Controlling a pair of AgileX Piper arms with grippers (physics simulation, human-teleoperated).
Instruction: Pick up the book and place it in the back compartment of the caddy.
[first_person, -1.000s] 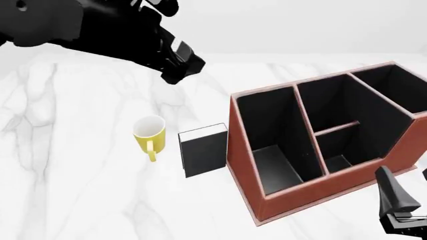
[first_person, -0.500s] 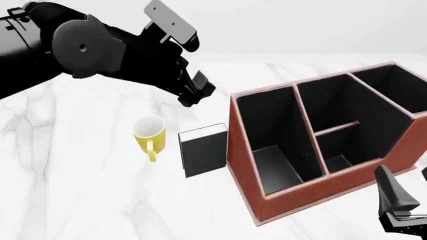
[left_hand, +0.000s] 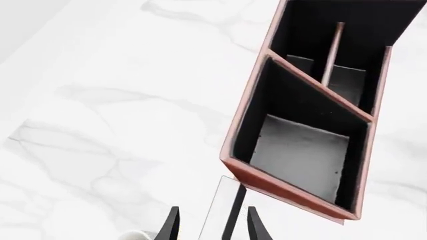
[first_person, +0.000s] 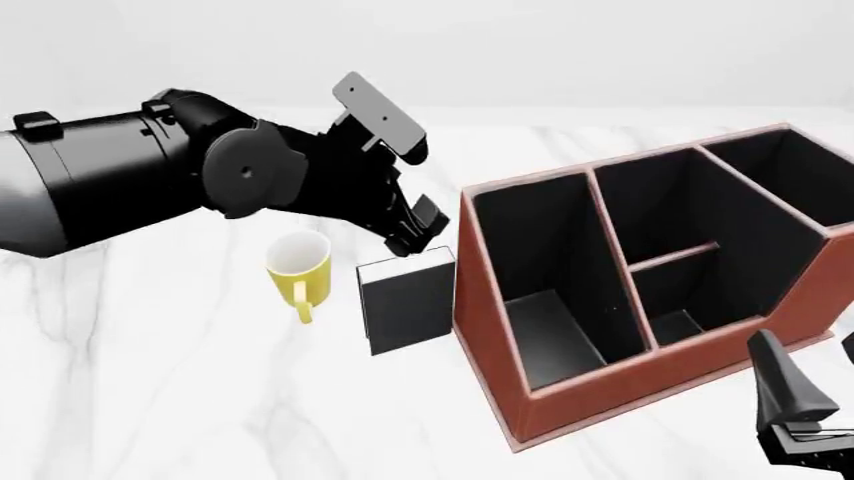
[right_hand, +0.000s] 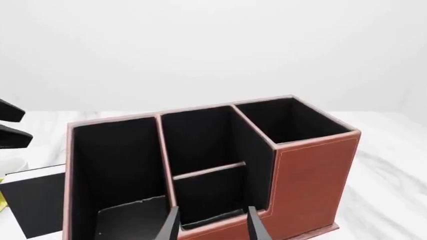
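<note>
— Book (first_person: 407, 307) first: where is it standing?

— Upright on the white marble table (first_person: 160, 380), in the lower middle of the front view. It is just beside the caddy (first_person: 627, 385), at its left wall, and I cannot tell if they touch. The yellow mug (first_person: 299, 270) is near it on the other side, a little apart.

— And the left gripper (first_person: 424, 232)?

— It comes from the upper left of the frame and hangs right above the top edge of the book. In the left wrist view its two fingers (left_hand: 169, 227) are spread, and the book's thin edge (left_hand: 223, 210) lies between them with a gap on each side. So it is open and holds nothing.

— The right gripper (first_person: 801, 405)?

— Low in the bottom right corner of the front view, in front of the caddy. Its fingers (right_hand: 169, 226) are apart too, with nothing between.

— The back compartment (first_person: 674, 322)?

— It is the long, large cell at the caddy's left side in the front view, next to the book. Only its black lining shows
</note>
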